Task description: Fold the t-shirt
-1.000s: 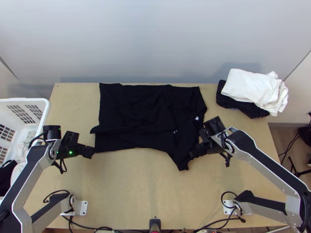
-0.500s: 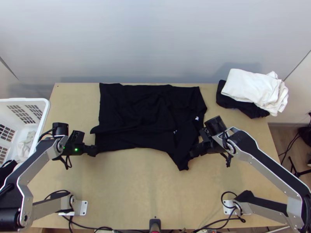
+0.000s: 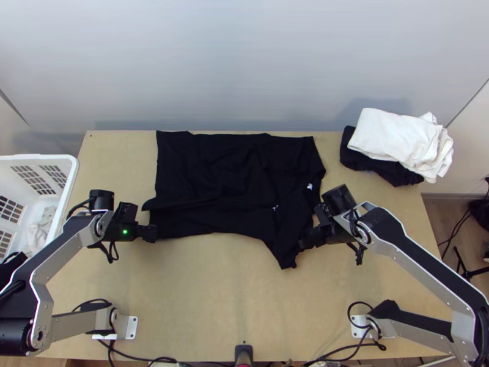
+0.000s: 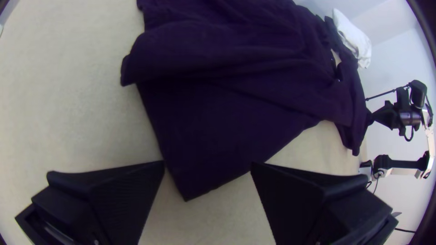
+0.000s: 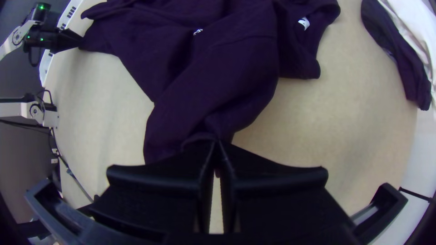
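Observation:
A black t-shirt (image 3: 232, 171) lies partly folded and wrinkled on the table, one layer over another along its near side. At its near left corner is my left gripper (image 3: 151, 233); in the left wrist view the left gripper (image 4: 207, 165) is open, the corner of the t-shirt (image 4: 200, 136) lying between its fingers. My right gripper (image 3: 304, 240) is at the sleeve-like part at the near right. In the right wrist view the right gripper (image 5: 217, 147) is shut on the bunched edge of the t-shirt (image 5: 227, 81).
White folded cloth (image 3: 391, 137) lies on black cloth (image 3: 360, 160) at the table's far right corner. A white basket (image 3: 70, 168) with cloth inside stands at the left. Bare table (image 3: 214, 300) stretches between the arm bases.
My left gripper has moved right to the near left corner of the t-shirt. The right gripper has stayed almost still at the sleeve-like part, and the cloth lies as before.

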`<state>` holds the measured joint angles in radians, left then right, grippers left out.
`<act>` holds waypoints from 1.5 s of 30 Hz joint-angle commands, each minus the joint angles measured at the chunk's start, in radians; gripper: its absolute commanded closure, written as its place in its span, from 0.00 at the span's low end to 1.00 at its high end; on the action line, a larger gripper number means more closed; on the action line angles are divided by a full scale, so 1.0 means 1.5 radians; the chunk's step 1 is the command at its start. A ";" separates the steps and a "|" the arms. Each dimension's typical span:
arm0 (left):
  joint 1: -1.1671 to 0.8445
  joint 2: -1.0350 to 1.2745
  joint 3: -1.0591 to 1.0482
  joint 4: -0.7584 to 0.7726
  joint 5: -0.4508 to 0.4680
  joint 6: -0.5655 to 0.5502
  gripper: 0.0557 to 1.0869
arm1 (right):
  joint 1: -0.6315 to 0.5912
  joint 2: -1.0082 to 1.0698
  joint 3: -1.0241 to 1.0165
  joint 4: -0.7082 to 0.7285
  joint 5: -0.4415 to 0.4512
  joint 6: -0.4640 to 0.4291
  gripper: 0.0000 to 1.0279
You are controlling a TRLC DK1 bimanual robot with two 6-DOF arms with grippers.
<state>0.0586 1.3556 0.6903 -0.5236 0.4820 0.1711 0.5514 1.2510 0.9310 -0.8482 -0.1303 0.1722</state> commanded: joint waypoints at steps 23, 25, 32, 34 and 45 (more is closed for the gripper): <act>-0.022 -0.091 0.056 -0.023 0.009 -0.069 0.96 | -0.017 -0.019 -0.003 0.003 0.000 0.011 0.97; -0.016 -0.130 0.062 -0.039 0.008 -0.071 0.96 | -0.032 -0.049 0.007 0.005 -0.002 0.016 0.97; 0.081 -0.237 0.201 -0.125 0.027 -0.142 0.96 | -0.104 -0.148 0.087 -0.025 -0.017 0.037 0.97; 0.139 -0.245 0.253 -0.141 0.078 -0.158 0.96 | -0.132 -0.170 0.130 -0.026 -0.029 0.038 0.97; 0.212 -0.246 0.443 -0.136 0.090 -0.308 0.96 | -0.228 -0.139 0.458 -0.031 -0.056 0.072 0.97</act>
<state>0.2939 0.9962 1.1790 -0.7322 0.6033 -0.1509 0.3069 1.0210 1.3582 -0.8909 -0.1963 0.2508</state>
